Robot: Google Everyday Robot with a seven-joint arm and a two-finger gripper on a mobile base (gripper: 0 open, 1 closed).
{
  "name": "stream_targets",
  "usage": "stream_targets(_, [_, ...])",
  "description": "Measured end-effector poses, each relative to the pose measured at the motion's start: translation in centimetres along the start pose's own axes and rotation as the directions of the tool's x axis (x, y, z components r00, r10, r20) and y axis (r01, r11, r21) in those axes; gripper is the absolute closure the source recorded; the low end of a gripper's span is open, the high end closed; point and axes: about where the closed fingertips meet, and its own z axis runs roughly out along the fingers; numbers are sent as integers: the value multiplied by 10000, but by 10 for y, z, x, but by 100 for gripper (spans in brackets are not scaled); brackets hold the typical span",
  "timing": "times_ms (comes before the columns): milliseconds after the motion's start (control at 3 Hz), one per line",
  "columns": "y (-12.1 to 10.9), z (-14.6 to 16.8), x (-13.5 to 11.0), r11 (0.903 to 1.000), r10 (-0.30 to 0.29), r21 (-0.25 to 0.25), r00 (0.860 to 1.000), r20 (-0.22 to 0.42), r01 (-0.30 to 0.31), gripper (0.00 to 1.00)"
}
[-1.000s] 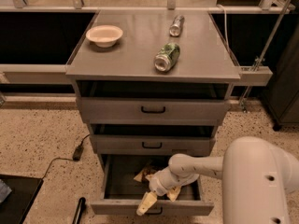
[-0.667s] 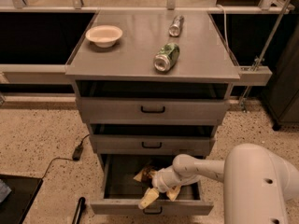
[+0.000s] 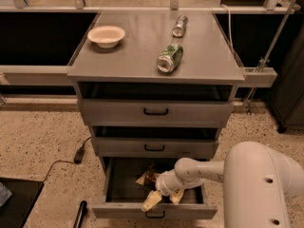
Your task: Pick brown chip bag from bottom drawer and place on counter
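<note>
Fingers (image 3: 151, 202) near chip bag (image 3: 147, 176) (bottom drawer (image 3: 118, 211))

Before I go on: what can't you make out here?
Camera view:
- Chip bag: mostly hidden behind the arm.
- Gripper, at the front of the bottom drawer: contact with the bag unclear.
- Drawer's right inside: blocked by the arm.
- Label on far can: too small.

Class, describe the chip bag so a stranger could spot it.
Find the grey cabinet and its open bottom drawer. Inside, just beyond the robot's hand, lies the chip bag: crinkly, dark brown with tan corners, unlike the green can on the counter.
</note>
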Motion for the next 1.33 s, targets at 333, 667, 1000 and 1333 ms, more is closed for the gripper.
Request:
stream_targets(333, [-14, -17, 9, 9906, 475, 1337, 9895, -1364, -291, 0])
stream_targets(667, [-24, -38, 31, 9557, 1649, 2776, 9588, -2313, -974, 0])
stream_targets(1000, [-38, -47, 46, 9316, 1817, 3543, 9481, -2608, -811, 0])
stream_targets(1333, [-47, -34, 42, 9533, 1366, 2925, 9712, -1953, -752, 0])
